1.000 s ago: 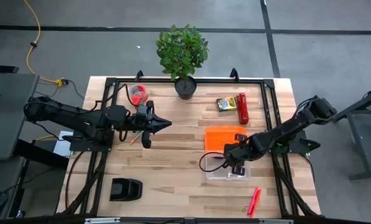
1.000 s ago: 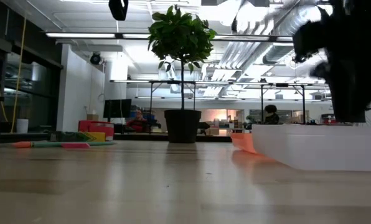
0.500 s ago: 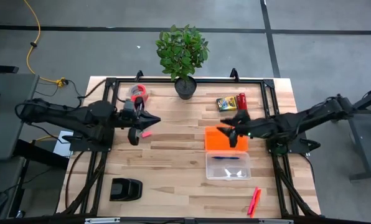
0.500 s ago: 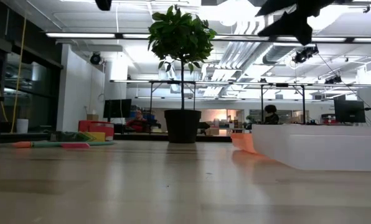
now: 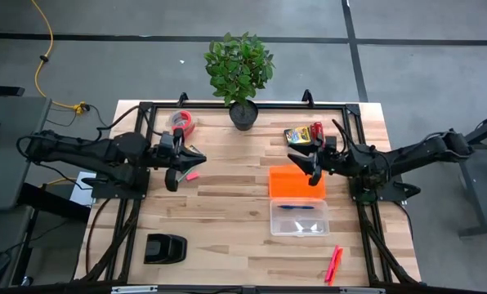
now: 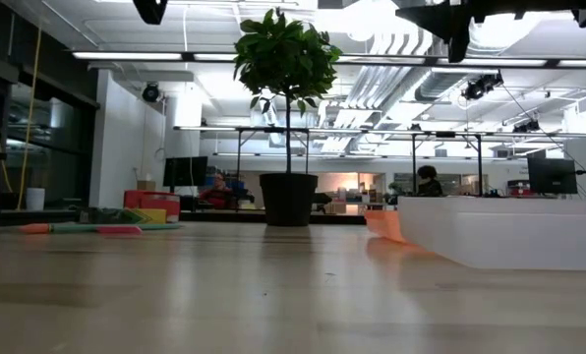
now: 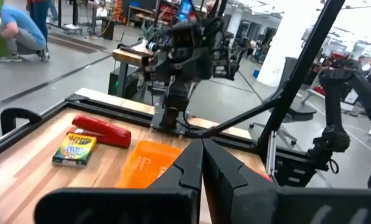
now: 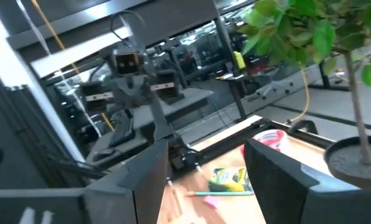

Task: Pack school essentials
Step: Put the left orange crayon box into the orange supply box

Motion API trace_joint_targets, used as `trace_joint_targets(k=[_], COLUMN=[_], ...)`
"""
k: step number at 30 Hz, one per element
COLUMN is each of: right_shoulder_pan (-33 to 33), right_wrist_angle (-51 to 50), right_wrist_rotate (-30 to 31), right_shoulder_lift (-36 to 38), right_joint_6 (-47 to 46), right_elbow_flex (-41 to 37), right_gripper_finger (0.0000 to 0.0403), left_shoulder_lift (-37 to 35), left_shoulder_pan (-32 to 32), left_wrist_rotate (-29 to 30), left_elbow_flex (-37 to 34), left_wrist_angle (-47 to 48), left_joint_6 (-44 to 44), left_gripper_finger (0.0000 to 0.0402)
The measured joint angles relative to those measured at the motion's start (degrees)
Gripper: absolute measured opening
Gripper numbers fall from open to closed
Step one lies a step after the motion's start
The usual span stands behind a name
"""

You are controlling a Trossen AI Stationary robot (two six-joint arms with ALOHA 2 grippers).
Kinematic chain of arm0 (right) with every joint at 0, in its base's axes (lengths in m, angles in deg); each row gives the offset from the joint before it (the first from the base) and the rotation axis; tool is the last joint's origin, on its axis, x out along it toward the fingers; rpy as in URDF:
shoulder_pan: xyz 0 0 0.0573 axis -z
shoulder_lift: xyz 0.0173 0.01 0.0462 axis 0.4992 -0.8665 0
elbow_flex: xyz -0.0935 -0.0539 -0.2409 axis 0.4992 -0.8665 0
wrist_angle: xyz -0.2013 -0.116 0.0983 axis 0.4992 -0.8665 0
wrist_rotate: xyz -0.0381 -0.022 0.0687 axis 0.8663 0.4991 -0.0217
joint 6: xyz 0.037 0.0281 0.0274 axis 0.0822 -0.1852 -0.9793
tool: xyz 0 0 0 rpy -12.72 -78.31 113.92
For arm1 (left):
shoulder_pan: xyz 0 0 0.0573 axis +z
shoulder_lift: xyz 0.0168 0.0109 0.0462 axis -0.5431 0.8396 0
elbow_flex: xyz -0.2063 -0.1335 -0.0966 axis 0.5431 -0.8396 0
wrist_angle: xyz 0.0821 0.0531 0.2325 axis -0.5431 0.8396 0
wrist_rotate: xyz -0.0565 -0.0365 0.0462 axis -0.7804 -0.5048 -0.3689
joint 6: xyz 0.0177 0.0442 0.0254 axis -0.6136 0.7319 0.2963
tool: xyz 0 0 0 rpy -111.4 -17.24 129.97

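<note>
My left gripper is shut and hovers over the table's left half, above a pink eraser. My right gripper is open and hangs above the far edge of the orange lid. Just beyond it lies a yellow-and-green crayon box. A thin blue pen lies inside the clear box. Pink and red-orange markers lie near the table's near edge. The right wrist view shows a second crayon box flat on the table below the left arm.
A potted plant stands at the far edge, with a red tape roll to its left. A red stapler lies beside the crayon box, partly under my right arm. A black holder sits near left. Black frame rails border the table.
My right gripper has risen out of the clear box and swung toward the far edge, over the orange lid. The blue pen now shows lying in the box. My left gripper has drawn back toward the table's left edge.
</note>
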Motion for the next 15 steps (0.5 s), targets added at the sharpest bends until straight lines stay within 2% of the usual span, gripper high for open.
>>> trace_joint_targets(k=[4, 7, 10, 15], right_shoulder_pan=[0.0, 0.0, 0.0, 0.0], right_wrist_angle=[-1.1, -2.4, -3.1, -3.1], right_wrist_rotate=[0.0, 0.3, 0.4, 0.5], right_shoulder_lift=[0.0, 0.0, 0.0, 0.0], right_joint_6=[-0.2, -1.3, -1.7, -1.8], right_elbow_flex=[0.0, 0.0, 0.0, 0.0], right_gripper_finger=[0.0204, 0.0204, 0.0204, 0.0204], left_shoulder_lift=[0.0, 0.1, 0.2, 3.4], left_shoulder_pan=[0.0, 1.1, 4.9, 15.7], left_wrist_rotate=[4.0, 8.1, 8.9, 6.9], left_elbow_flex=[0.0, 0.1, 0.1, 0.0], left_wrist_angle=[0.4, 6.2, 16.7, 38.0], left_joint_6=[-3.2, -7.1, -12.7, -23.5], left_gripper_finger=[0.0003, 0.0021, 0.0055, 0.0129])
